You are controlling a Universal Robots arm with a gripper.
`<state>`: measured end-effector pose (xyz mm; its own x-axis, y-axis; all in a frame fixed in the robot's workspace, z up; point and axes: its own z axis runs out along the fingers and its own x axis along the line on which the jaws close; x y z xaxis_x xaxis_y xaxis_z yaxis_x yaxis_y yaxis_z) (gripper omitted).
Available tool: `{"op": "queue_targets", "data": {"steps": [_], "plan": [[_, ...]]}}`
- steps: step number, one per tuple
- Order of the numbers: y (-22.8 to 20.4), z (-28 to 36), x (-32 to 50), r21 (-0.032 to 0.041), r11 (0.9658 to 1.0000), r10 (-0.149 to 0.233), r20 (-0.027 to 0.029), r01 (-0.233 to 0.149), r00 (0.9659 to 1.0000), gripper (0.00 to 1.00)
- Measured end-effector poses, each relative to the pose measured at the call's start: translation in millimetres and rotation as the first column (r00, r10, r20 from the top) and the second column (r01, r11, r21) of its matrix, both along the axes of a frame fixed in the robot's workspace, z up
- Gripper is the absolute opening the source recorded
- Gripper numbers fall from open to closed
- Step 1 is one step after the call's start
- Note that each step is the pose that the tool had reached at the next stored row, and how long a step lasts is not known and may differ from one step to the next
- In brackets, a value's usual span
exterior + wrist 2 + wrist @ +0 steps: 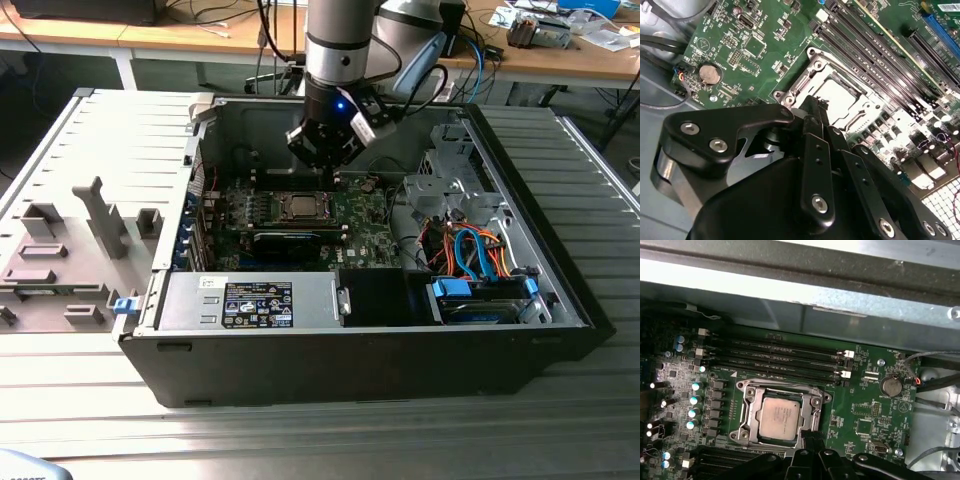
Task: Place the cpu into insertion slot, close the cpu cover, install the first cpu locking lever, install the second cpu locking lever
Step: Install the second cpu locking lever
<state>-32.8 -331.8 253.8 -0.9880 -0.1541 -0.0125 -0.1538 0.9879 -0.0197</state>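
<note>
The cpu (781,417) lies flat in the insertion slot (816,399), its silvery-grey top showing. Around it the cpu cover (747,415) lies down as a metal frame, with the chip seen through its window. In the exterior view the cpu (298,207) sits mid-board inside the open computer case, and my gripper (325,165) hangs just above and behind it. In the second wrist view the black fingers (815,150) come together at the gripper (812,103), right by the edge of the cover (816,70) and cpu (840,97). Nothing shows between the fingers.
Long black memory slots (775,360) run beside the socket, and a coin battery (891,386) sits on the green board. A power supply (250,300) is at the case front, with a drive cage and coloured cables (470,250) at the exterior view's right. Grey holders stand at the case's left.
</note>
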Motion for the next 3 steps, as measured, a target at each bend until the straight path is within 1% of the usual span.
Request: {"op": "queue_targets", "data": {"steps": [3], "plan": [[0.0,0.0,0.0,0.0000,1.0000,0.000,0.0057,0.000,1.0000,0.11]]}}
